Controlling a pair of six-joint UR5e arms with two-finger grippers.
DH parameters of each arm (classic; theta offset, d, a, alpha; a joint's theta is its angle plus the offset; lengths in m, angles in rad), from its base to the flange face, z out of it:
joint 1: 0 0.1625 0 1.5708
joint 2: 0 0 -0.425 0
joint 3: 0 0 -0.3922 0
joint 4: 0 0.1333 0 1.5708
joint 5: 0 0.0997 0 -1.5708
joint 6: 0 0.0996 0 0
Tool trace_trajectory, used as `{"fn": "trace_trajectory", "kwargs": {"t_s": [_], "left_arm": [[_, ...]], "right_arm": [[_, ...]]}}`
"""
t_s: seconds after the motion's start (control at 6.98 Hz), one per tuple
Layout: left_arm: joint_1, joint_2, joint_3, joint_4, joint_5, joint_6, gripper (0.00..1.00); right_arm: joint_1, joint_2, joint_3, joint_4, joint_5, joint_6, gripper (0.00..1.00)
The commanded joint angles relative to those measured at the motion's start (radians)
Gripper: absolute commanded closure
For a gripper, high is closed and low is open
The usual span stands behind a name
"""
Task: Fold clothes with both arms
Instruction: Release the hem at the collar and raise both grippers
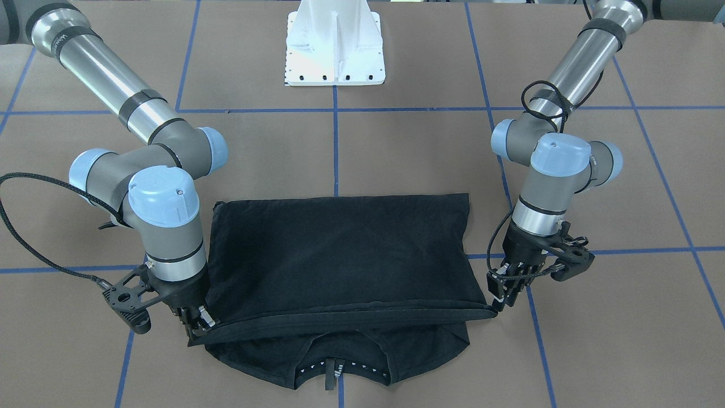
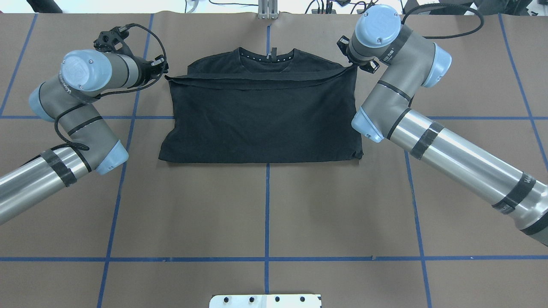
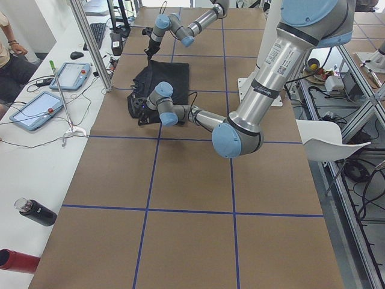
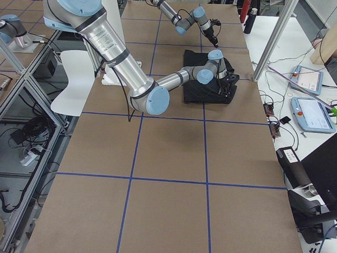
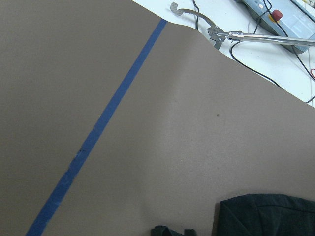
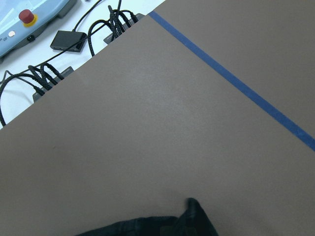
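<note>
Because the hem must land square just short of the collar (image 1: pixel 340 371), my left fingers (image 1: pixel 510 292) and right fingers (image 1: pixel 195 323) are each only now letting go of one corner of it. They leave it laid across the black T-shirt (image 1: pixel 340 249), which lies doubled on the worktop (image 1: pixel 396 147). The worktop's operator-side edge is near beyond the collar, and I judge the room ampler toward the pedestal (image 1: pixel 335 45).

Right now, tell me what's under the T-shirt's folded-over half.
Only the T-shirt itself: its collar and shoulders stick out past the folded hem. Whatever else lies beneath is covered.
</note>
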Motion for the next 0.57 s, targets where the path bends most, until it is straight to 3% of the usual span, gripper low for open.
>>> {"fn": "trace_trajectory", "kwargs": {"t_s": [0.0, 0.14, 0.43], "left_arm": [[-0.017, -0.012, -0.021, -0.003, -0.007, 0.003, 0.58], [-0.019, -0.011, -0.052, 0.011, -0.010, 0.003, 0.58], [-0.025, 0.005, -0.092, 0.011, -0.025, 0.003, 0.58]], "right_arm": [[0.030, -0.008, 0.042, 0.059, 0.019, 0.101, 0.52], [0.014, -0.065, 0.142, 0.063, 0.021, 0.246, 0.01], [-0.012, -0.309, 0.465, 0.081, 0.111, 0.278, 0.00]]}}
